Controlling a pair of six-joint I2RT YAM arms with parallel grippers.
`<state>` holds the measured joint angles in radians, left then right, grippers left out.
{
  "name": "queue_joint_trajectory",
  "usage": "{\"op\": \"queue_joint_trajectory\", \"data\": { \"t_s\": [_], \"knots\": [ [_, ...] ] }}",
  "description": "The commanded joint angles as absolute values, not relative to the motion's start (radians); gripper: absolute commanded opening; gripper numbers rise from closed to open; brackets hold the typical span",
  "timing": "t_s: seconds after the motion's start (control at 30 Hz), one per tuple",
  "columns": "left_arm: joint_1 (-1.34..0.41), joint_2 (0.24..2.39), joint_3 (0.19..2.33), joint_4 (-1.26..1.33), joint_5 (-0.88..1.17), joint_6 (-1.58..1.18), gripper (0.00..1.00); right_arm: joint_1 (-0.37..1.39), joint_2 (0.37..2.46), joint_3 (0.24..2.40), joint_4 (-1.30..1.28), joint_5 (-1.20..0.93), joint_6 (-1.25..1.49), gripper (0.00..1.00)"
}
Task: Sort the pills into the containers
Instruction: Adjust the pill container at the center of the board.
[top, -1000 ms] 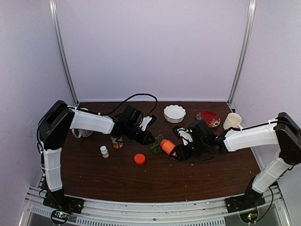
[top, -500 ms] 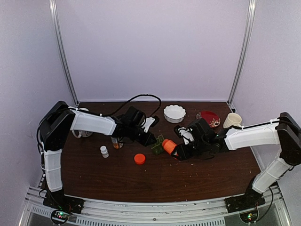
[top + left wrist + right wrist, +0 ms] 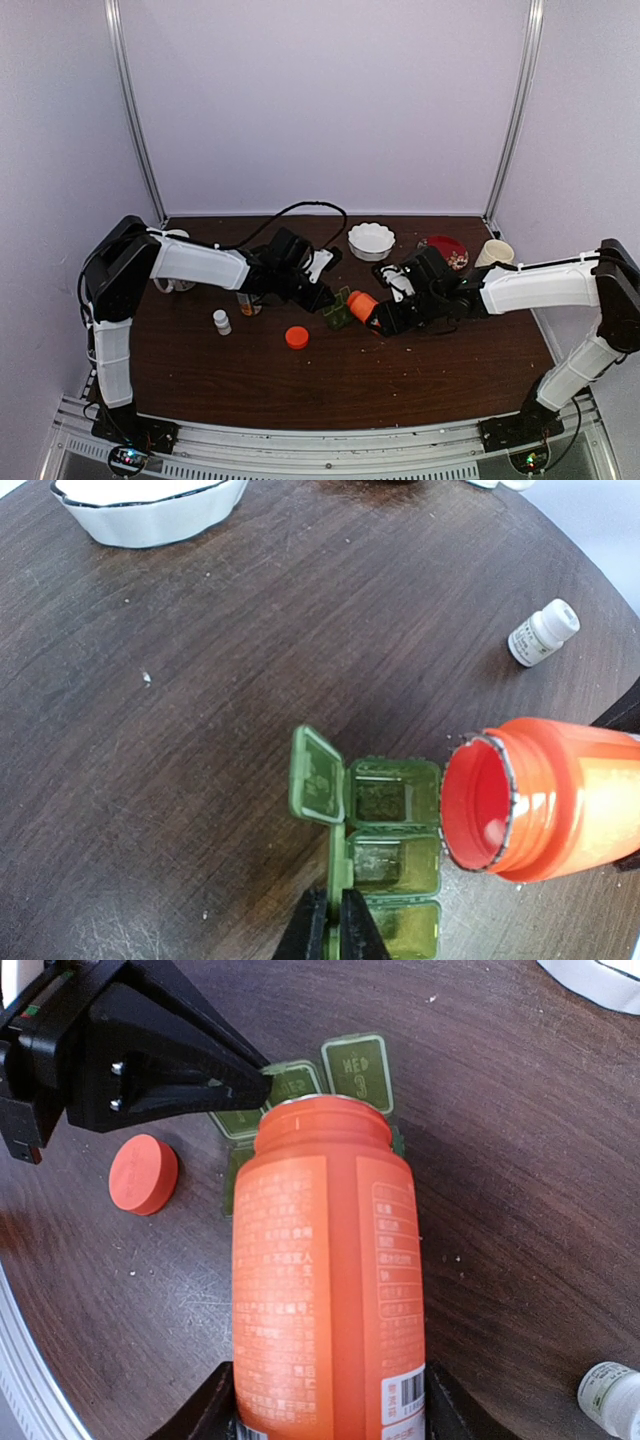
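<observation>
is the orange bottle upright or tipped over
Tipped: the orange bottle is turned sideways, its uncapped mouth at the green pill box's edge.

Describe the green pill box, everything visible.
The pill box is a short strip of three square cells in translucent dark-green plastic, held over the brown table. Its hinged lids stand open, one embossed with letters. The left gripper pinches its lid-side edge; the orange bottle, uncapped, points its mouth over the opposite side. Contents unclear.

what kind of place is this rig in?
Probably a lab test cell: plain white walls on aluminium posts, arms bolted to a rail, staged props like the green pill box.
</observation>
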<state>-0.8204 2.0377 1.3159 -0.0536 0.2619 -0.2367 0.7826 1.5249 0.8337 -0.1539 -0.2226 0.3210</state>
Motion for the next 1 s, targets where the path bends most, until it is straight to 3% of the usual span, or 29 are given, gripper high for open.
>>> {"op": "queue_joint_trajectory", "data": {
  "t_s": [0.0,0.2,0.6,0.9,0.97],
  "knots": [
    [-0.83,2.027,1.298,-0.015,0.248,-0.222,0.07,0.774,1.51,0.847,-0.154,-0.201,0.325,0.0],
    [-0.835,2.017,1.287,-0.006,0.241,-0.216,0.07,0.769,1.585,0.874,-0.213,-0.204,0.338,0.0],
    [-0.851,1.997,1.264,0.048,0.238,-0.206,0.08,0.756,1.533,0.891,-0.227,-0.216,0.33,0.0],
    [-0.851,1.996,1.247,0.074,0.253,-0.229,0.13,0.753,1.573,0.863,-0.21,-0.223,0.338,0.0],
    [-0.851,1.997,1.243,0.078,0.253,-0.236,0.2,0.753,1.582,0.85,-0.199,-0.228,0.342,0.0]
  ]
}}
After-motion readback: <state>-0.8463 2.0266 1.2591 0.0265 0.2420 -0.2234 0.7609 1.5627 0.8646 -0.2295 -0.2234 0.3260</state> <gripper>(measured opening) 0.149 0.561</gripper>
